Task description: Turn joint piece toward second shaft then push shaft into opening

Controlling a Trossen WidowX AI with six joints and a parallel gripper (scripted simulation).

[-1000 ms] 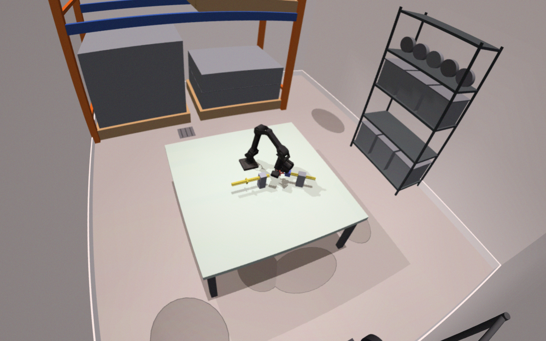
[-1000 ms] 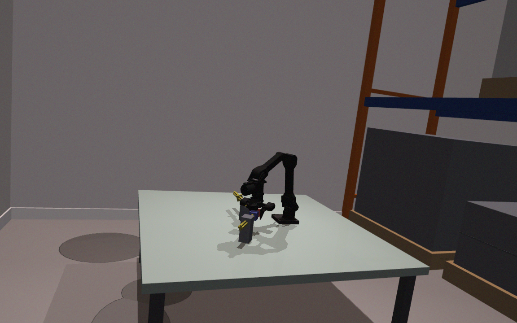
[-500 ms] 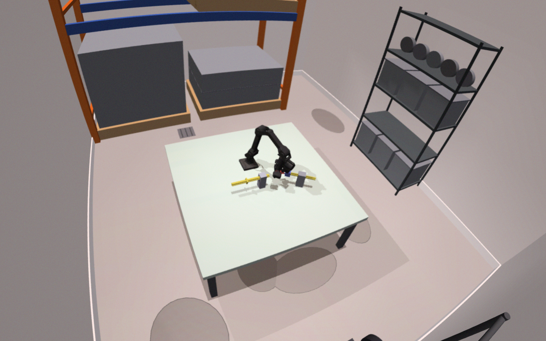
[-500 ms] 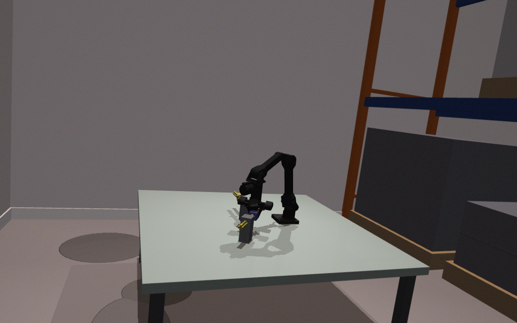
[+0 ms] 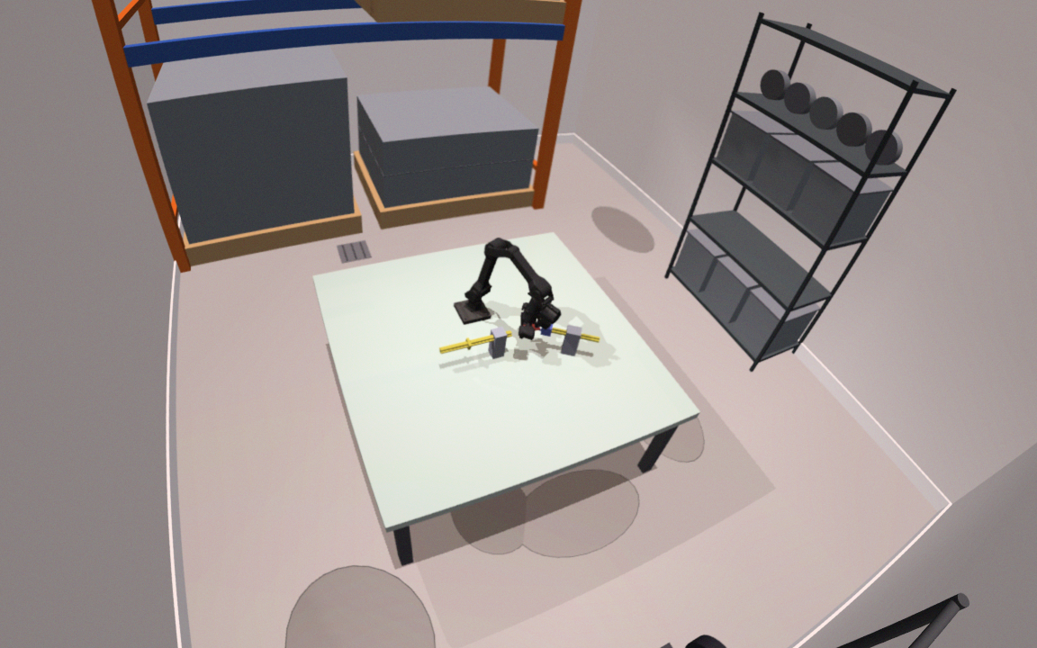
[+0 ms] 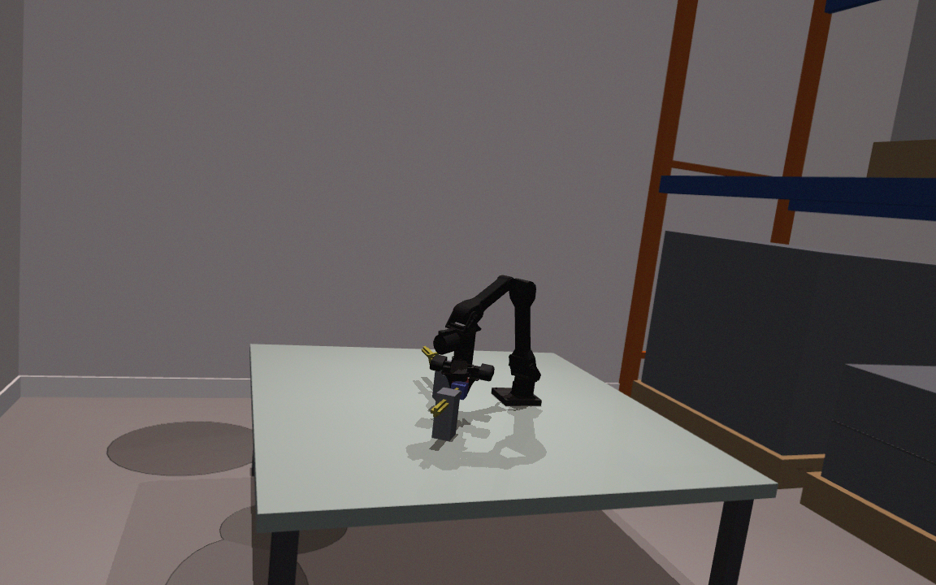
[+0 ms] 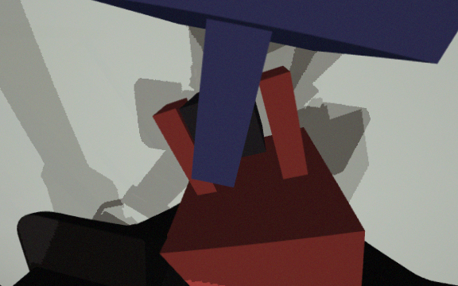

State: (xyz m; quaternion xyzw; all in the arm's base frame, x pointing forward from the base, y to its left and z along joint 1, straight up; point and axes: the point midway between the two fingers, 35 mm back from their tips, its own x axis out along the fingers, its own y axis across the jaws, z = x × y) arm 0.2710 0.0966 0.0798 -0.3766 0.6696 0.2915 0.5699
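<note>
My gripper (image 5: pixel 535 328) (image 7: pixel 257 195) is shut on the red square joint piece (image 7: pixel 265 214), its black fingers on either side. Two red prongs flank a dark centre piece (image 7: pixel 254 139), with a blue fork (image 5: pixel 546 330) (image 6: pixel 461 390) (image 7: pixel 225 103) above in the wrist view. The fork ends the yellow fixed shaft (image 5: pixel 589 337) (image 6: pixel 439 407) on its grey block (image 5: pixel 571 341) (image 6: pixel 445 422). The yellow sliding shaft (image 5: pixel 455 347) (image 6: pixel 427 353) passes through the other grey block (image 5: pixel 497 346), its inner end short of the joint piece. The joint piece's opening is hidden.
The pale table (image 5: pixel 441 435) (image 6: pixel 355 480) bears both blocks and the black arm's base (image 5: pixel 472 311) (image 6: pixel 516 396), which stands behind them. A small cross-shaped collar (image 5: pixel 468 344) sits on the sliding shaft. Racks with grey boxes stand beyond the table.
</note>
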